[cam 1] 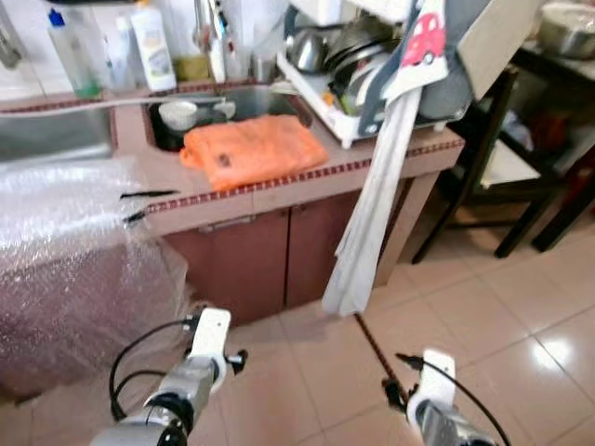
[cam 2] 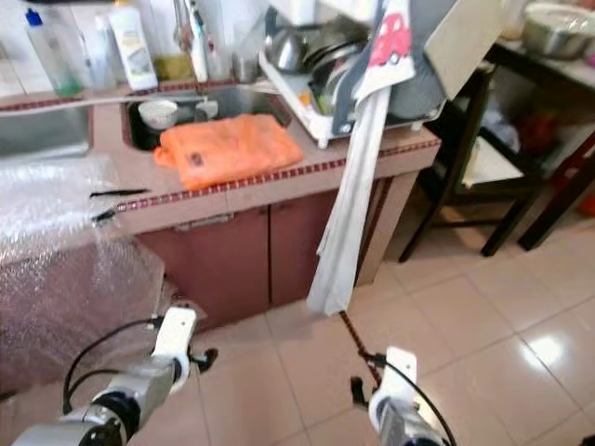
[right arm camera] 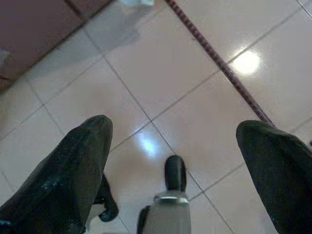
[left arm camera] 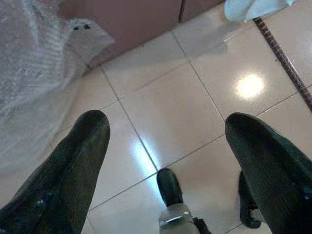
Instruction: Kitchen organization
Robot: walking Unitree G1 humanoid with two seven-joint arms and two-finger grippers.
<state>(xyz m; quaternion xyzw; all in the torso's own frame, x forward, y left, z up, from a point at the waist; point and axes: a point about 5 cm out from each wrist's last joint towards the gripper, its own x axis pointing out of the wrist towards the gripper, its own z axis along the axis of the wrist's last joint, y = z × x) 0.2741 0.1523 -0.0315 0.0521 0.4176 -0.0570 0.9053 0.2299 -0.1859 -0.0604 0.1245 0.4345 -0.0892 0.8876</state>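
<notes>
A tiled kitchen counter (cam 1: 279, 186) stands ahead with a sink (cam 1: 163, 135) set in it. An orange cloth (cam 1: 253, 149) lies across the sink's front edge, and a white bowl (cam 1: 178, 113) sits in the basin. A dish rack (cam 1: 339, 70) full of pots and pans stands on the counter's right end, with a long white towel (cam 1: 372, 214) hanging from it down to the floor. Both silver arms hang low over the floor, left arm (cam 1: 195, 367) and right arm (cam 1: 432, 390). My left gripper (left arm camera: 168, 124) and right gripper (right arm camera: 175, 127) are open, holding nothing, above the tiles.
Bubble wrap (cam 1: 70, 260) drapes over the counter's left part down to the floor. Bottles (cam 1: 152, 45) line the wall behind the sink. Two thin dark utensils (cam 1: 147, 195) lie near the counter edge. A dark table (cam 1: 548, 121) with a metal bowl (cam 1: 567, 28) stands right. Glossy tiles (cam 1: 502, 316) spread ahead.
</notes>
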